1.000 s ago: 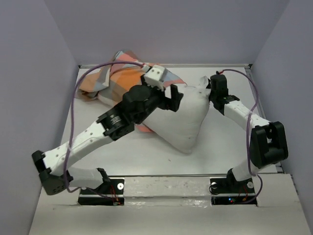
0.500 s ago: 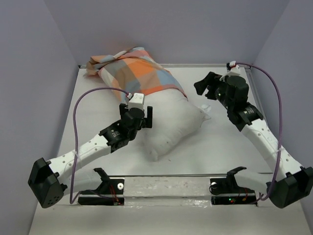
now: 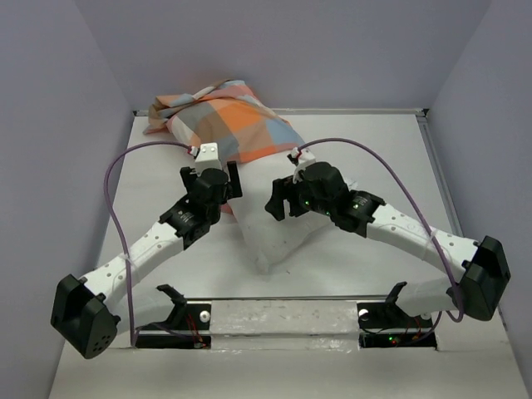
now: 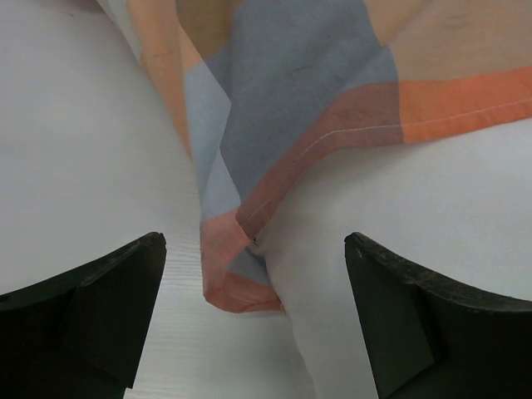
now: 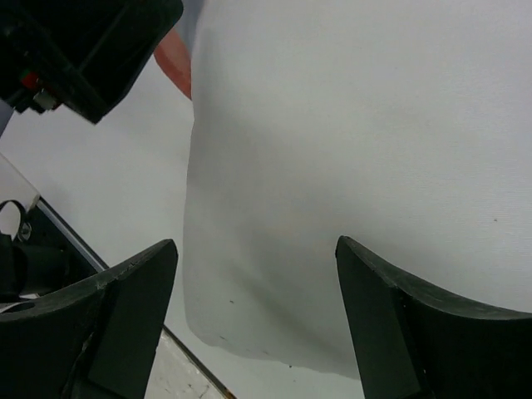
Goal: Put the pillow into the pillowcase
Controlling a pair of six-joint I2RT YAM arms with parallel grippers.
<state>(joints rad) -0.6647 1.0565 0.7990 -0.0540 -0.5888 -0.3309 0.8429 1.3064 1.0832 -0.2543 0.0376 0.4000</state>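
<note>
Top view: pillow (image 3: 270, 239) lies mid-table, skewed, its near corner pointing at the near edge between the two arm bases. Its far end runs under the pillowcase (image 3: 237, 125), which is bunched at the far-left of the table (image 3: 382, 141), up against the back wall. The left wrist view shows the case's hem draped over white pillow fabric, with one hem corner folded onto the table. It looks like the pillow is partly inside the case, but it could just be lying under a flap; I can't confirm from these views.

Left gripper (image 3: 214, 183) has its jaws spread wide and holds nothing. It sits over the hem corner at the pillow's left edge, case fabric between the fingers in its own view. Right gripper (image 3: 283, 195) is also wide open and empty, over bare pillow just right of the left one; its wrist view is mostly white cloth, with the pillow's near corner and the table edge below. I can't tell whether either touches the fabric. A purple cable (image 3: 116, 179) loops off each arm.
</note>
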